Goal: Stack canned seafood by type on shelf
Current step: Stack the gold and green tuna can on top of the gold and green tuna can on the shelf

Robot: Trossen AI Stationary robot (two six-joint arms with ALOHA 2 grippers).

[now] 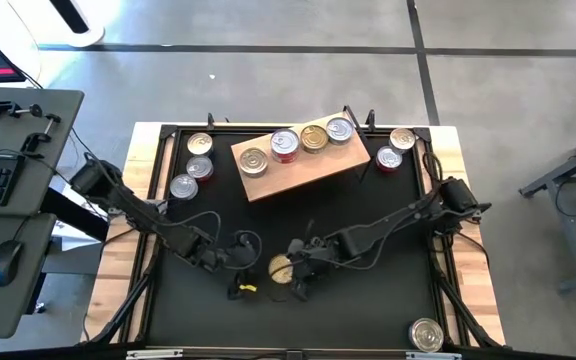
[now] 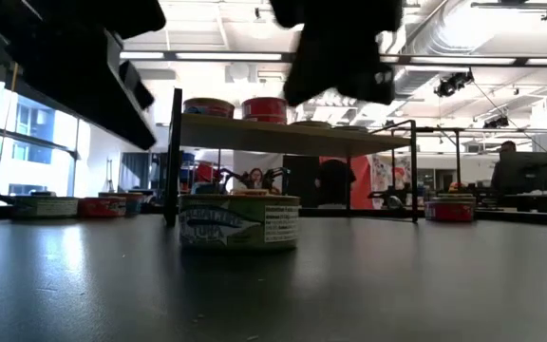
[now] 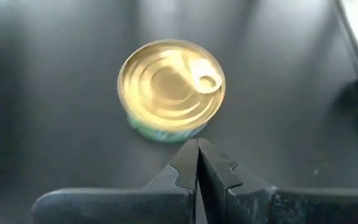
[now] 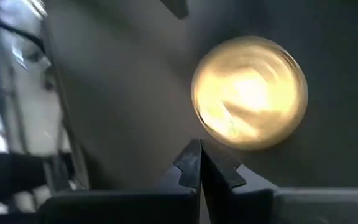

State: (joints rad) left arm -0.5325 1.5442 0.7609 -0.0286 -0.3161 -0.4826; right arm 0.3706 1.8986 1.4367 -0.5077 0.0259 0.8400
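Gold-lidded can (image 1: 281, 266) on mat between both tools, left tool (image 1: 240, 262) closed, right tool (image 1: 306, 268) closed

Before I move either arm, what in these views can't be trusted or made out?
- High view: gold-lid can partly hidden by the right gripper.
- Right wrist view: that can's lid is blurred; no markings readable.
- Low view: shelf top unseen from table height; can count unclear.
- High view: the corner can label side is hidden.
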